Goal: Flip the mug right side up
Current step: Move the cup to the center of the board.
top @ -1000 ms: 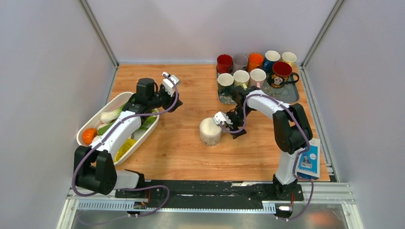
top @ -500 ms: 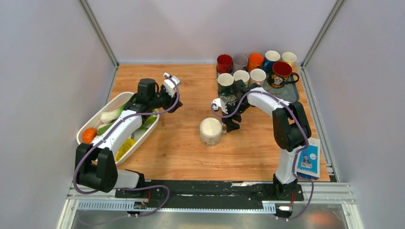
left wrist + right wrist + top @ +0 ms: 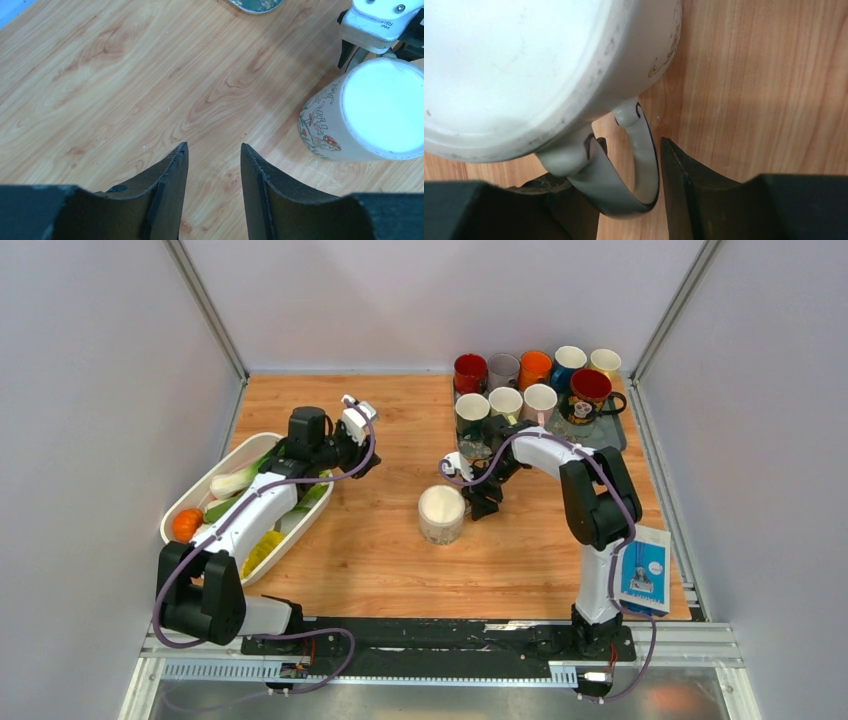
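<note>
The mug (image 3: 441,515) stands upside down in the middle of the table, its white base up and mushroom drawings on its side. It also shows in the left wrist view (image 3: 372,117). Its handle (image 3: 644,160) points right, toward my right gripper (image 3: 478,502). In the right wrist view the right gripper (image 3: 633,145) is open, with a finger on each side of the handle and a small gap at the right finger. My left gripper (image 3: 365,462) is open and empty over bare wood (image 3: 214,147), left of the mug.
A tray (image 3: 608,443) with several upright mugs stands at the back right, just behind the right arm. A white oval dish (image 3: 232,458) with vegetables lies at the left under the left arm. A blue box (image 3: 643,575) sits at the right edge.
The right wrist turned and sank a little beside the mug, and its fingers now straddle the handle. The mug and the left arm have not moved.
</note>
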Controlling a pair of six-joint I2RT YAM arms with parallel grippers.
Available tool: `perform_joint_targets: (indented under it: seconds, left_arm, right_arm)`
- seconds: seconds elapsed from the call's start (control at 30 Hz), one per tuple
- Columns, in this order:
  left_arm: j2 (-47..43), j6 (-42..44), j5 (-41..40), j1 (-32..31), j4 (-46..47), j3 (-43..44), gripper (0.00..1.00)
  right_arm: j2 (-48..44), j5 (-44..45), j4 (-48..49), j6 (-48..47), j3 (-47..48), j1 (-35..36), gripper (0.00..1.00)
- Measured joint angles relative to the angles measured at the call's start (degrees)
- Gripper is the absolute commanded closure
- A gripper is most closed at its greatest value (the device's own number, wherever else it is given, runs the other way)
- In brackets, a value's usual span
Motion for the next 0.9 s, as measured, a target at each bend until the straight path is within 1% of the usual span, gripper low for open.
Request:
perform_joint_targets:
  seconds: [0.1, 0.13, 0.27, 0.3, 0.43, 0.5, 0.57, 0.9]
  left_arm:
    - [-0.04, 0.0, -0.46, 0.0, -0.11, -0.09, 0.5]
    - [-0.11, 0.09, -0.59, 0.0, -0.22, -0.09, 0.5]
    - [-0.79, 1.2, -1.07, 0.0, -0.96, -0.13, 0.5]
    - [-1.05, 1.53, -1.22, 0.0, -1.18, -0.17, 0.5]
    - [-2.34, 2.82, -2.19, 0.0, -2.29, -0.37, 0.49]
    - [-3.1, 3.56, -2.67, 0.0, -2.89, -0.39, 0.49]
    - [-3.93, 4.79, -3.26, 0.0, -3.32, -0.42, 0.48]
    - [-7.08, 13.16, -4.63, 0.0, -5.46, -0.39, 0.48]
  right_arm:
    - [1.16, -0.63, 0.22, -0.63, 0.0, 0.0, 0.61]
    - [1.44, -1.11, 0.31, -1.03, 0.0, 0.0, 0.64]
    - [1.75, -2.34, 0.52, -2.51, 0.02, 0.0, 0.86]
    - [1.86, -2.51, 0.52, -2.16, 0.15, 0.0, 0.9]
    - [2.91, -2.21, 0.57, -1.51, 2.03, 0.0, 0.99]
    - [4.17, -2.03, -1.07, -1.18, 4.59, 0.04, 1.0]
    - [6.51, -1.99, -3.54, -0.46, 9.11, 0.04, 1.0]
    - [19.63, -4.35, -14.25, 4.96, 35.43, 1.97, 1.0]
